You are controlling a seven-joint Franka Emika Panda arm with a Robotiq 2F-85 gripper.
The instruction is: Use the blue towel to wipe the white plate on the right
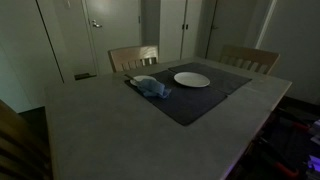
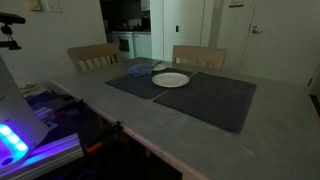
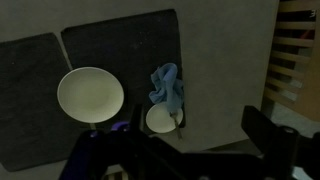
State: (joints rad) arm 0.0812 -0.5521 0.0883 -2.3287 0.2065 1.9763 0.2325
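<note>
The white plate sits on a dark mat toward the far edge of the bench, with the blue towel crumpled just beside it and bare bench open in front. All three views show a small white round object beside the towel. The gripper is dark and cut off at the frame's bottom; the jaws stand wide open

place: home dining room | cues: table, chairs, placemats, kitchen beyond
</note>
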